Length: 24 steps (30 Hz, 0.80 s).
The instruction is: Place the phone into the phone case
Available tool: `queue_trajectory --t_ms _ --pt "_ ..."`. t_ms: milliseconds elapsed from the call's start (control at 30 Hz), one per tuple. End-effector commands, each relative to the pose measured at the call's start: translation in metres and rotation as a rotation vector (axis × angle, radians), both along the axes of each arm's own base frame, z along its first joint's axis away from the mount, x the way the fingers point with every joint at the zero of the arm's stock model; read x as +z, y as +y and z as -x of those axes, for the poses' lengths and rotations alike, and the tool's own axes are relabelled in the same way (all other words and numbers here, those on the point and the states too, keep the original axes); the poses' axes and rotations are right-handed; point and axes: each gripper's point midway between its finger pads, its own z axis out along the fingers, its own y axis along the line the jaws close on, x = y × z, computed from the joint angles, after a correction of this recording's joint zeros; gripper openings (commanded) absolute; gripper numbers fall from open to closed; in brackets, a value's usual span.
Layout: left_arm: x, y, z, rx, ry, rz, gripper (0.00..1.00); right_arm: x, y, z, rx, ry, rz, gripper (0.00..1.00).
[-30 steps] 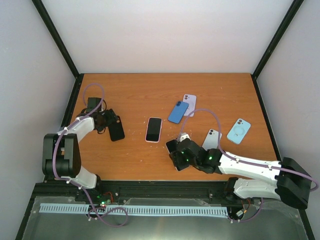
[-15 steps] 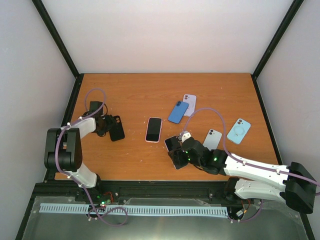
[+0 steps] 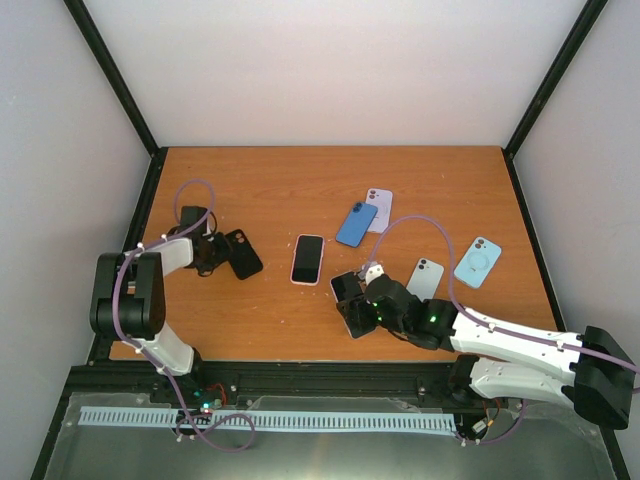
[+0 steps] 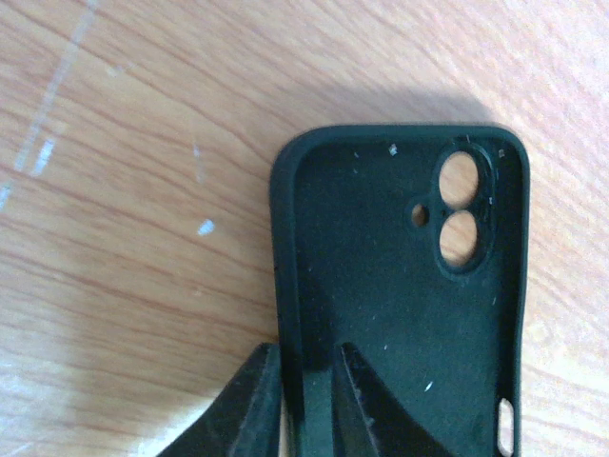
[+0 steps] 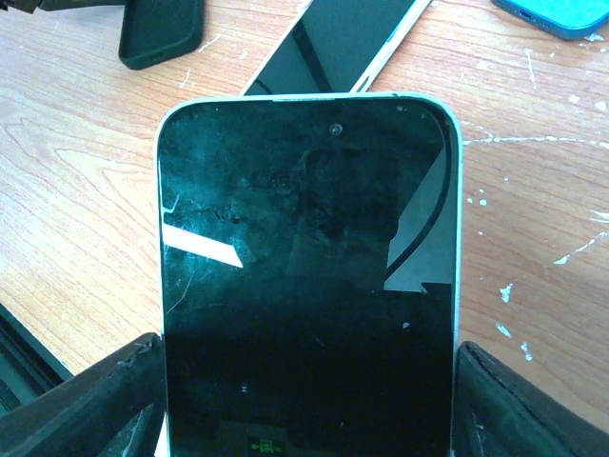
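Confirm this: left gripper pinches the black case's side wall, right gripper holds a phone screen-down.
Wrong on one point: the right wrist view shows the phone in the right gripper screen-up. The left gripper does pinch the black case by its wall.

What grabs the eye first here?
The right gripper clamps a dark-screened phone face-up near the front centre of the table. At far left, the left gripper pinches one side wall of an empty black case. A pink-edged phone lies flat between them.
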Motion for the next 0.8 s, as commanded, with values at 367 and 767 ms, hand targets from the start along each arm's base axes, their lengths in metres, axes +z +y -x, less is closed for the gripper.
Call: queue_trajectory --t_ms 367,767 --pt "0.024 -0.097 0.037 -0.281 -0.042 0.151 0.00 0.035 0.001 -0.009 -0.087 -0.012 -0.101 0.43" --pt "0.028 -0.228 0.083 -0.509 0.022 0.242 0.01 0.042 -0.034 -0.003 -0.224 0.017 -0.163 0.43"
